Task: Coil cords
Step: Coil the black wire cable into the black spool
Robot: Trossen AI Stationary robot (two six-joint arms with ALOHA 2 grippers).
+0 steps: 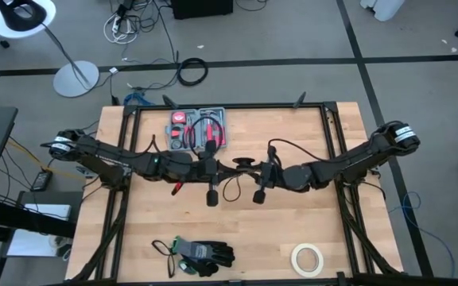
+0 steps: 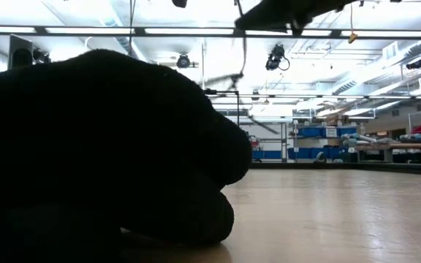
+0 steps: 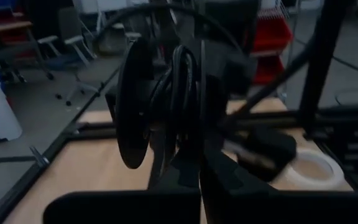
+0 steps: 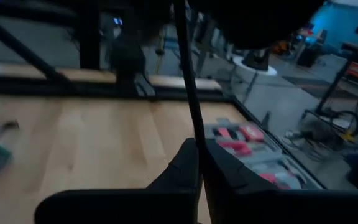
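The black cord is held up over the middle of the table between both grippers. Part of it is wound into a small round coil [image 1: 246,163] [image 3: 166,106], and a loose loop [image 1: 230,191] hangs below. My left gripper [image 1: 223,165] [image 3: 199,180] reaches in from the table's left and is shut on the coil. From the table's right, my right gripper [image 1: 262,169] [image 4: 201,168] is shut on a single strand [image 4: 190,93]. In the low view only my left gripper is out of sight. My left gripper pinches the coil's lower edge [image 3: 188,155] between its two fingers, coming roughly level from the table's left. The coil stands on edge above the fingertips, several turns side by side, lifted clear of the table. My right gripper pinches one strand of the cord [image 4: 196,138] between its two fingertips, coming roughly level from the table's right. The strand runs straight away from the fingers, clear of the table.
An open case of red tools [image 1: 197,131] lies at the far middle of the table. Black gloves [image 1: 205,254] lie near the front edge and fill the left of the low view [image 2: 101,146]. A roll of tape [image 1: 308,259] sits front right. A black frame [image 1: 328,119] rims the table.
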